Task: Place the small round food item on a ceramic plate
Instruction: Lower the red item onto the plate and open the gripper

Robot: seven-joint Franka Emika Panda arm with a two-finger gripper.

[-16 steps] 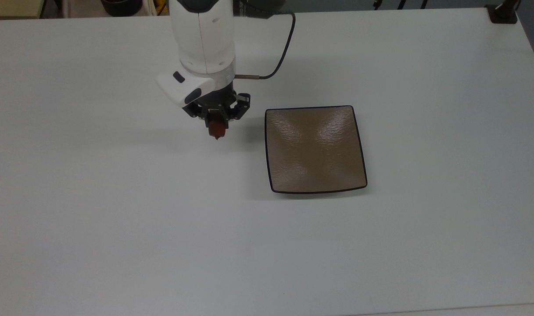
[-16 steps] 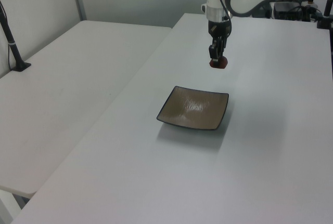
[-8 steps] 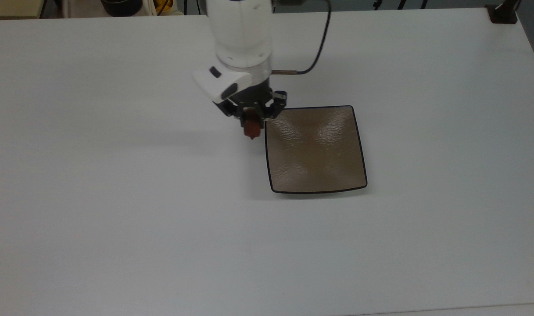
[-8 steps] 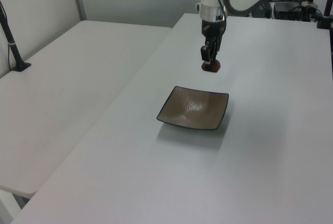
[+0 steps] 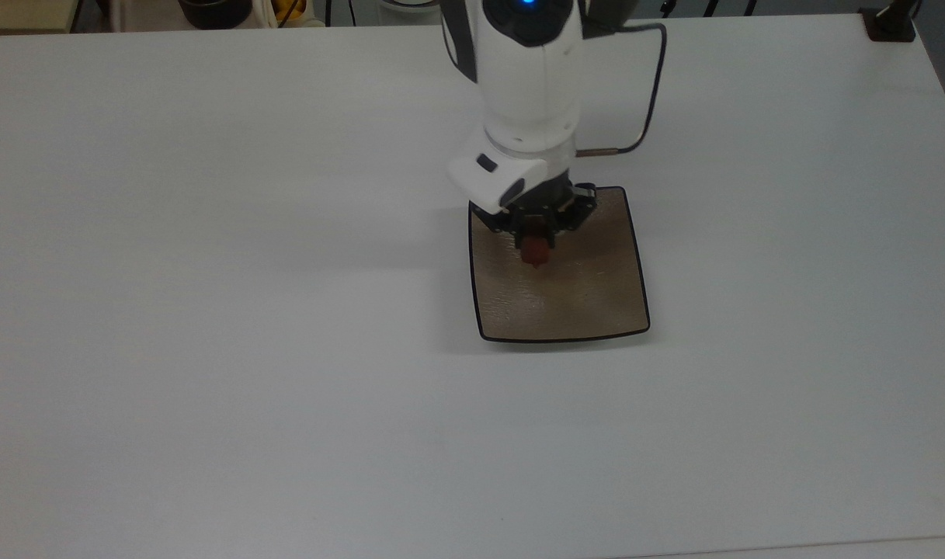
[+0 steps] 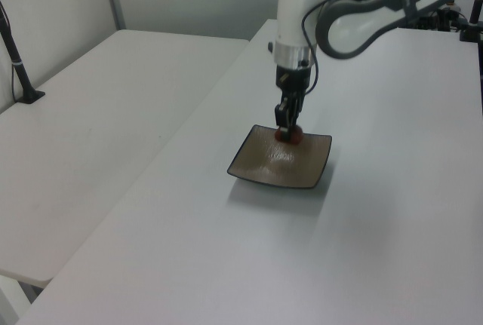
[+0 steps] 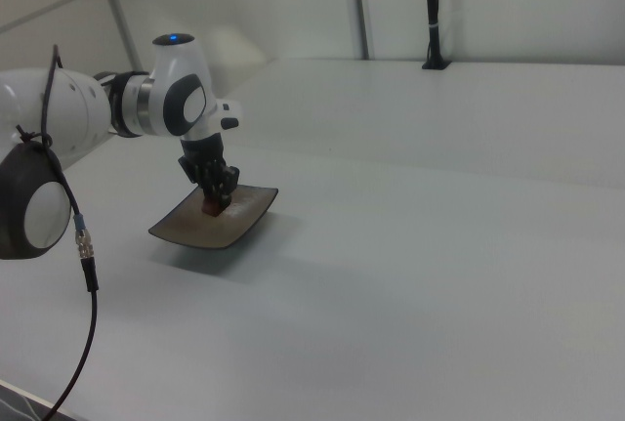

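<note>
I am at the placing step: the gripper (image 5: 536,242) is closed on the small round food item (image 5: 533,254) and holds it over the ceramic plate (image 5: 588,303), above the half of the plate that is nearer to the arm's base. In the left view I cannot tell if the food item (image 6: 287,136) touches the plate's surface (image 6: 302,170) or hangs above it. In the right view the gripper (image 7: 217,202) points straight down at the plate (image 7: 186,230). I judge that the carrying is almost done. The next move, in my opinion, needs whatever descent to the plate is left, then a slow opening of the fingers so the rounded lump does not roll toward the plate's rim, and then a straight lift away from the plate. I count one arm (image 5: 528,85) with one gripper, one food item and one plate, all on one white table (image 5: 208,349). One dark cable (image 5: 649,93) runs from the arm's wrist, beside the plate's far edge.
</note>
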